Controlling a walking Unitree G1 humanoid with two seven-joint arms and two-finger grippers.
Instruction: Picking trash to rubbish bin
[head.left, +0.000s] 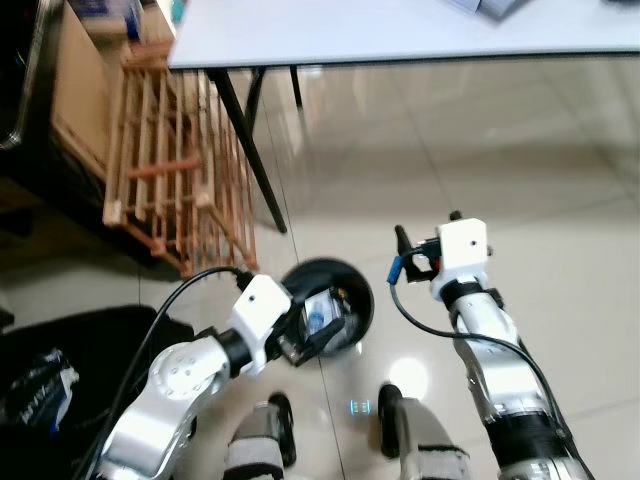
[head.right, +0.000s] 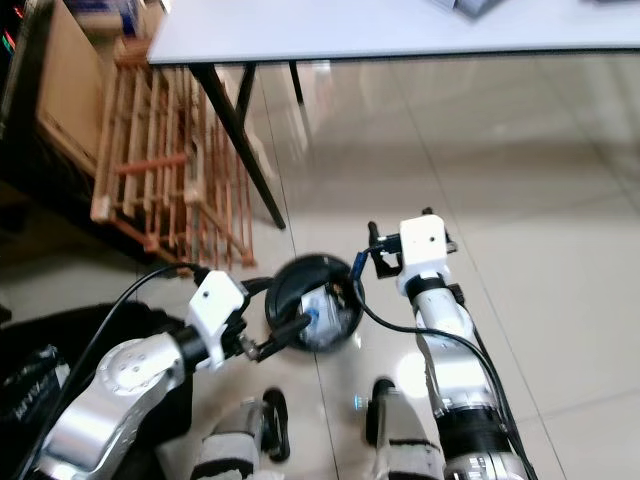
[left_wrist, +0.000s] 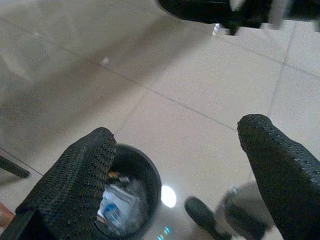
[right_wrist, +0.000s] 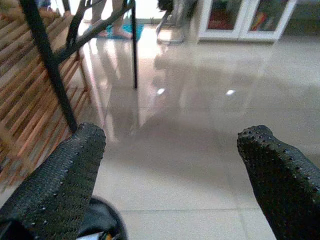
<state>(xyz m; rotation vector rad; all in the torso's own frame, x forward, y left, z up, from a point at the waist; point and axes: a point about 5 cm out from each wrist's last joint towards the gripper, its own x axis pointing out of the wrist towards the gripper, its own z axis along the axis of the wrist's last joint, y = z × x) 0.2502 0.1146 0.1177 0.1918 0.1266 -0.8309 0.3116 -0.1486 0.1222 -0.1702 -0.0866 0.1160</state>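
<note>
A round black rubbish bin (head.left: 352, 300) stands on the tiled floor just before my feet. Inside it lies crumpled clear plastic trash with blue marks (head.left: 320, 320), which is also in the left wrist view (left_wrist: 117, 202). My left gripper (head.left: 312, 338) hovers at the bin's near left rim, open with nothing between its fingers (left_wrist: 85, 165). My right gripper (head.left: 403, 255) is raised to the right of the bin and a little beyond it. It is open and empty too, its fingers (right_wrist: 65, 170) wide apart and the bin's edge (right_wrist: 102, 222) off to their left.
A white table (head.left: 400, 30) on black legs (head.left: 250, 150) stands ahead. A wooden slatted rack (head.left: 180, 170) leans beside a cardboard box at the left. A black bag (head.left: 70, 350) lies at my near left. Open tiled floor stretches ahead on the right.
</note>
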